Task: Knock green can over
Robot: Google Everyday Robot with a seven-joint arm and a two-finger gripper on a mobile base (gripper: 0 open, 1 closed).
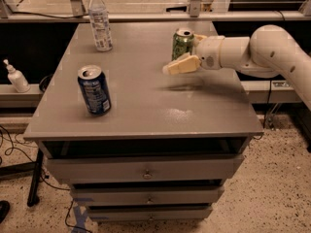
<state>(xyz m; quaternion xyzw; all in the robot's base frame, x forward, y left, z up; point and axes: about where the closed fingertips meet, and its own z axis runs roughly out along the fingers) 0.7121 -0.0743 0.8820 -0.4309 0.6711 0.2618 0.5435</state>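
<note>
The green can (pixel 183 41) stands up straight on the grey table (pixel 146 108), far back and over to the right. Its top is silver and open. The gripper (pixel 183 58) is right at the can, low down by its bottom half. Its fingers (pixel 181 66) are pale yellow and spread apart, and they hold nothing. The near one lies across the front of the can and hides the can's bottom part, with its tip poking out to the left. A small bit of the other one shows just to the right of the can's top. I cannot tell if either one touches the can. A fat white arm (pixel 272 45) comes in from the right, above the table's edge, and ends at the gripper.

A blue can (pixel 94 90) stands up near the front left of the table, well apart from the green can. A clear bottle (pixel 99 19) with a white cap stands at the back left. Under the table top are drawers (pixel 146 171) — the top one has a small knob. Left of the table, on a low shelf, sits a white pump bottle (pixel 14 76)
</note>
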